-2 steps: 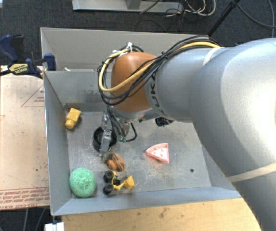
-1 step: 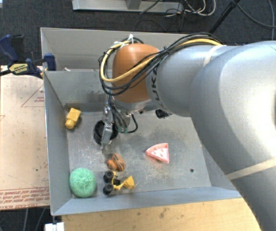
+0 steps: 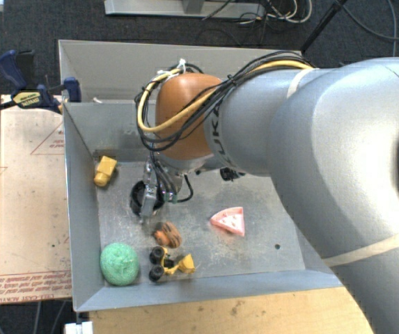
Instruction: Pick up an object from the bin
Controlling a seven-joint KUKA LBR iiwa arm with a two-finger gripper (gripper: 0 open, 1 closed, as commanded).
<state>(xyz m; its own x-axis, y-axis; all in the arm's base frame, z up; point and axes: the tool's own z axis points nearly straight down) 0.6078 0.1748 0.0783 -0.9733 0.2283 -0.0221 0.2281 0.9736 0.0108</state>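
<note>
- Hanging over the bin's (image 3: 81,186) middle, the claw (image 3: 148,206) is hiding whether it is spread or pressed together.
- A black round thing (image 3: 137,197) is lying just left of it, likely light and stiff; gripping across its edge seems best.
- A brown lump (image 3: 168,235) is sitting nearer.

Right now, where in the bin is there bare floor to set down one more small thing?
Bare floor lies along the bin's left wall, between the yellow block and the green ball, and right of the pink wedge. It is crowded just below the gripper, where a brown piece and a yellow wheeled toy lie close.
</note>
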